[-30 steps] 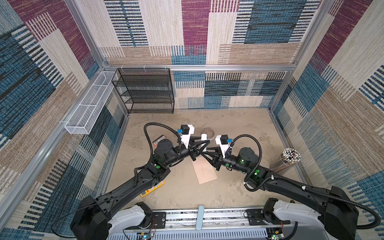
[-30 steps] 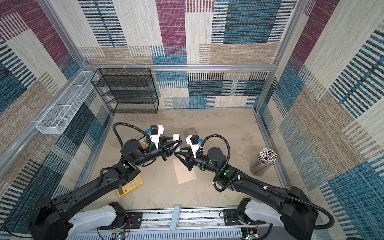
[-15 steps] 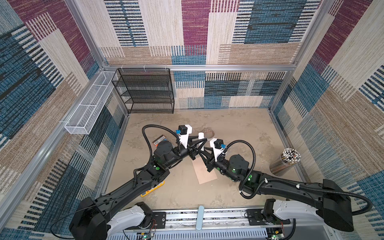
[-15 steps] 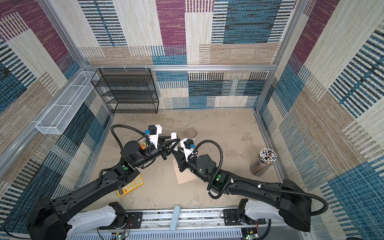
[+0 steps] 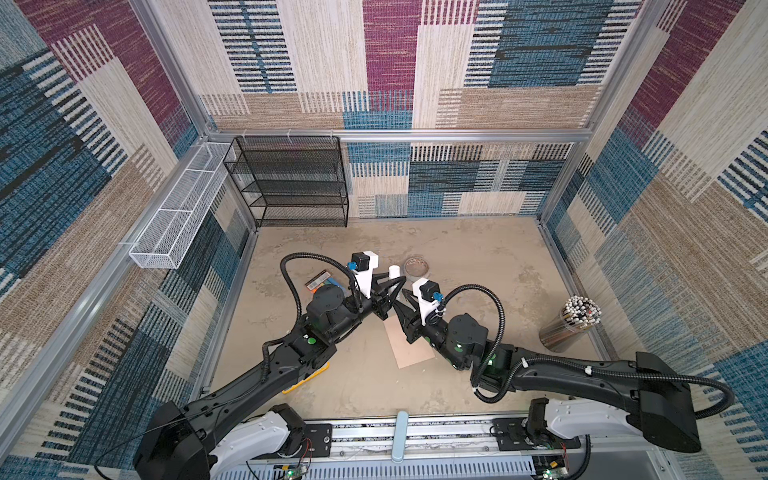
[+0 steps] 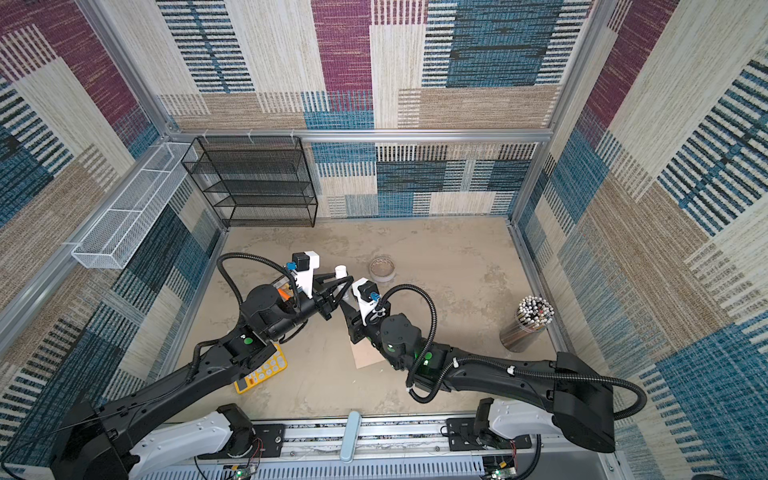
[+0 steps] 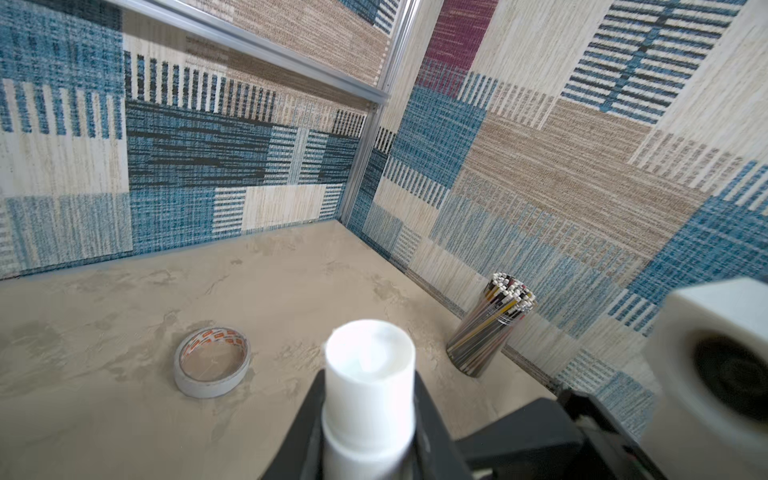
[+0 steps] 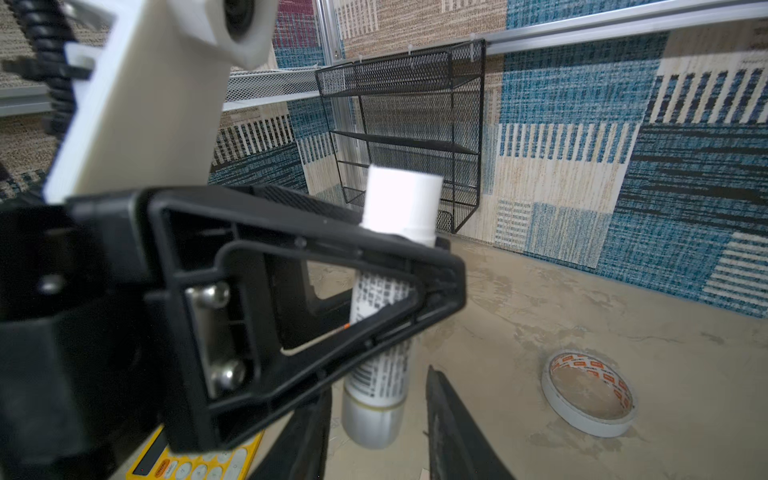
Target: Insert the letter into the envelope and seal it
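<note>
The envelope (image 5: 409,347) is lying flat on the table (image 5: 478,266), near the front middle in both top views. Its long axis is running from the grippers toward the robot's base, with the near end leaning slightly right. It is showing a plain pale peach face, and the right arm is covering part of its right side. Beyond its far end, the left gripper (image 5: 397,284) is clamping an upright white tube (image 8: 401,199). The right gripper (image 5: 402,300) is holding its fingers apart on either side of the tube's lower end.
</note>
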